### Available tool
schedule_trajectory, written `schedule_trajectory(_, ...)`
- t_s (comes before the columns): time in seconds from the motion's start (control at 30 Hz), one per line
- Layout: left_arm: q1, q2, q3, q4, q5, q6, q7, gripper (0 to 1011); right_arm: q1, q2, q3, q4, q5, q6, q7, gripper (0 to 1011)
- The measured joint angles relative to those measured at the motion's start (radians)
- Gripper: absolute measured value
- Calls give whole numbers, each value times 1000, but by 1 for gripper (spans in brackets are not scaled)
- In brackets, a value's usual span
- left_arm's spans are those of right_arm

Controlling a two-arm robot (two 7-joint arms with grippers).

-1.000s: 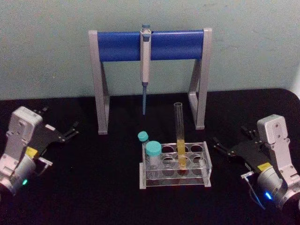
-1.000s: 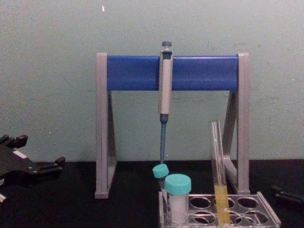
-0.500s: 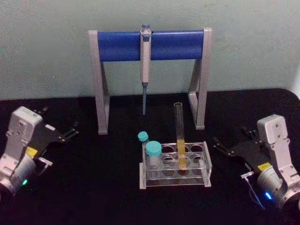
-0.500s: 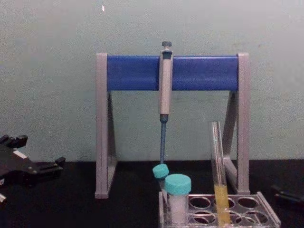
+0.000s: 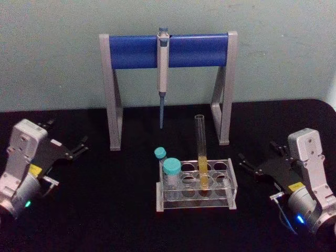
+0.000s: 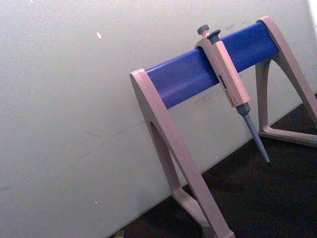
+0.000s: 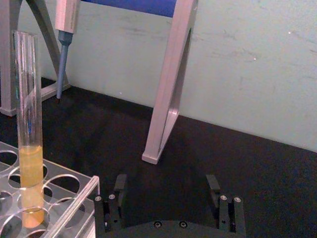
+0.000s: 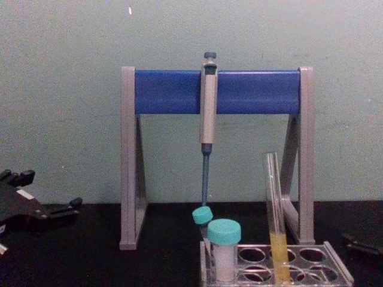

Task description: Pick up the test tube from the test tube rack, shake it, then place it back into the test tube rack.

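One test tube (image 5: 201,152), tall and clear, yellow liquid in the lower part, upright in a hole of the middle column of the test tube rack (image 5: 197,185). One rack only, low and clear, on the black table (image 5: 115,210), near the front middle. Two shorter teal-capped tubes (image 5: 171,173) in the rack's left end, one behind the other. One pipette stand (image 5: 168,86) behind the rack, grey legs and blue bar, with one pipette (image 5: 162,73) hanging from the bar, tip above the table and well apart from the tube's mouth.

Two grippers, both low beside the table's side edges. Left gripper (image 5: 79,147) far to the left of the rack, fingers wide apart, nothing between them. Right gripper (image 5: 251,167) just right of the rack, fingers spread wide and empty in the right wrist view, pointing toward the stand's right leg.

Open black surface between left gripper and rack; little room between right gripper and rack. Free space above the tube's mouth, in front of the blue bar.
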Motion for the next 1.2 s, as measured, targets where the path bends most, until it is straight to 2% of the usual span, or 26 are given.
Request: schedule_trajectory(1.2, 0, 0, 0, 0, 0, 0, 0, 1010, 0, 0, 0, 0, 0, 0, 0, 1000)
